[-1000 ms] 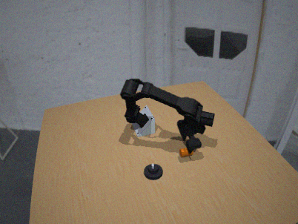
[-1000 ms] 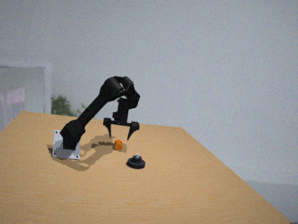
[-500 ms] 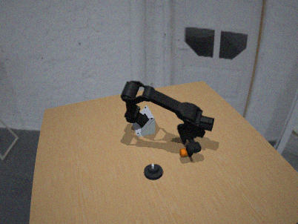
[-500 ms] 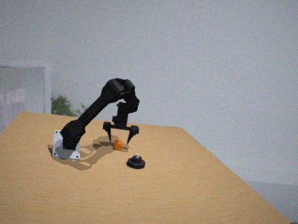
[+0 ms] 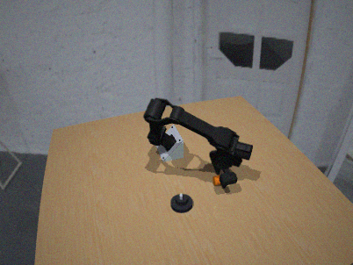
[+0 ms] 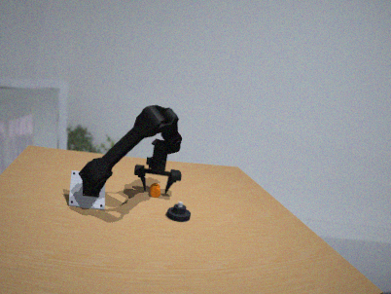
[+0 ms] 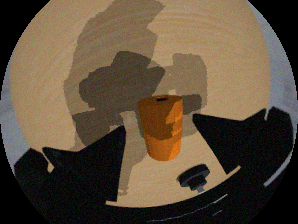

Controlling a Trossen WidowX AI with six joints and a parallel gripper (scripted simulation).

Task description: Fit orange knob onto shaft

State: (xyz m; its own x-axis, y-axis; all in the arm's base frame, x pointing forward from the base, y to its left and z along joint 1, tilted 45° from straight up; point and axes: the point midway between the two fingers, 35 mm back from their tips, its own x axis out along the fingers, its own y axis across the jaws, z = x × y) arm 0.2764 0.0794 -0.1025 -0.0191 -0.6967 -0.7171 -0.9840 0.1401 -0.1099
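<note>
The orange knob (image 5: 216,180) (image 6: 155,190) (image 7: 161,130) lies on its side on the table. In the wrist view its end with a small dark hole faces the top of the image, away from the pedestal. My gripper (image 6: 156,193) (image 7: 160,123) is open, with one finger on each side of the knob and gaps between them. In the top view a finger hides part of the knob. The black round pedestal (image 5: 182,205) (image 6: 178,215) (image 7: 193,175) stands nearby with its silver shaft (image 5: 181,196) (image 6: 180,203) upright. The shaft's flat side cannot be made out.
The arm's light base plate (image 5: 176,153) (image 6: 88,202) is on the wooden table (image 5: 105,211) (image 6: 233,243), behind the pedestal in the top view. The arm reaches over the table and casts shadows around the knob.
</note>
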